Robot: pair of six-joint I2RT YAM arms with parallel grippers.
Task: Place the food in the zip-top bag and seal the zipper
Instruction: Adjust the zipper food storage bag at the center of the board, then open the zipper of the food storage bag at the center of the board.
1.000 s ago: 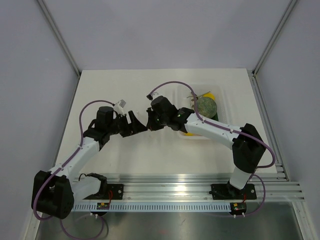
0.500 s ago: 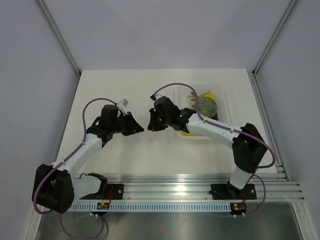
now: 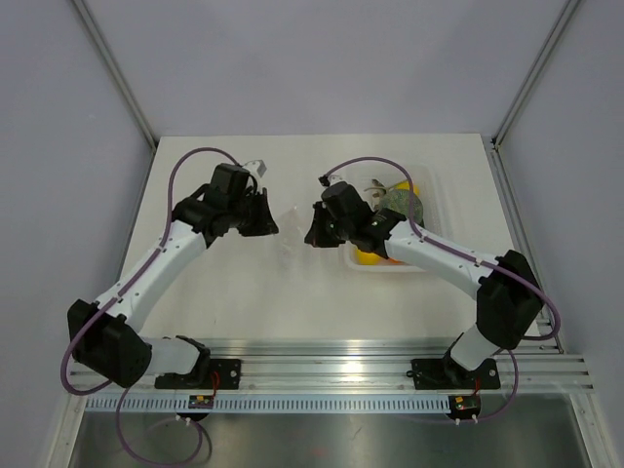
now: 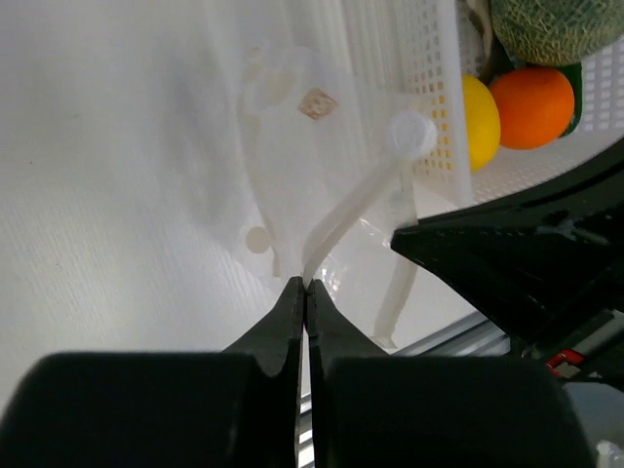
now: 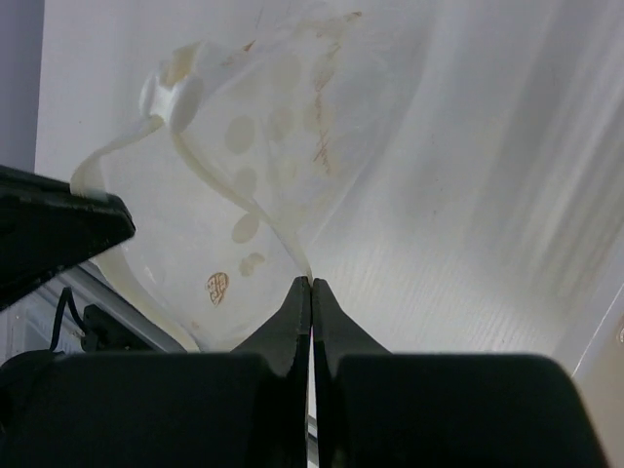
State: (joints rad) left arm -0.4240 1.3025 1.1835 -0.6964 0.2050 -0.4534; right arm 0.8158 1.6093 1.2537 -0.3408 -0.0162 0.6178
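clear, glossy plastic zip-top bag (image 4: 292, 146)

White left arm (image 3: 156, 275), white right arm (image 3: 439, 259), black joints (image 3: 507, 304), looping purple cables (image 3: 202, 151), tapered black fingers (image 4: 281, 322), black bases (image 3: 447, 371)

White table (image 3: 292, 292), matte, lt-colored. Perforated white plastic tray (image 4: 429, 97) sits on its rt half, toward far edge.
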